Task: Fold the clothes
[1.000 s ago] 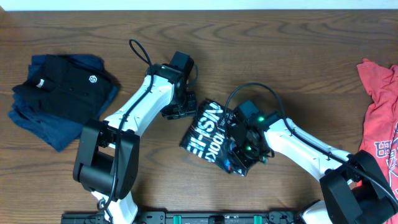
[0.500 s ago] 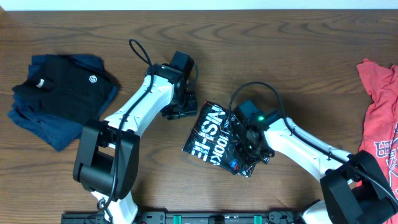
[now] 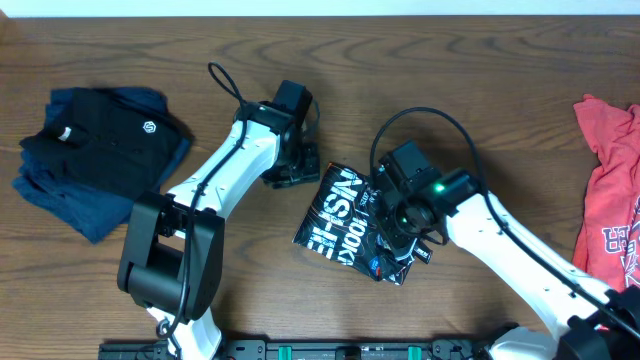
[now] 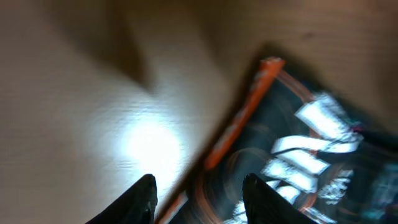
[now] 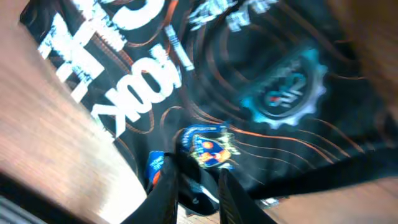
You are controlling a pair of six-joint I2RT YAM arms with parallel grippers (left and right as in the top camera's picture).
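The black jersey point(image 3: 345, 225) with big white lettering lies folded into a small packet at the table's middle. My left gripper point(image 3: 293, 178) is open just off the packet's upper left corner. In the left wrist view its fingers point(image 4: 144, 200) straddle the jersey's orange edge point(image 4: 239, 121), with the gripper point(image 4: 199, 199) not closed on it. My right gripper point(image 3: 402, 240) is at the packet's right end. In the right wrist view the gripper point(image 5: 196, 196) is opening above a black fold beside the blue and orange logos point(image 5: 208, 146) of the jersey point(image 5: 261, 74).
A pile of navy and black garments point(image 3: 95, 150) lies at the far left. A red T-shirt point(image 3: 610, 190) hangs over the right edge. The brown wooden table point(image 3: 480, 100) surrounds the packet. A black cable loops above each wrist.
The right wrist has shifted up and turned over the packet's right end, and its forearm has swung outward. The jersey's right corner was drawn a little right. The left arm has barely moved.
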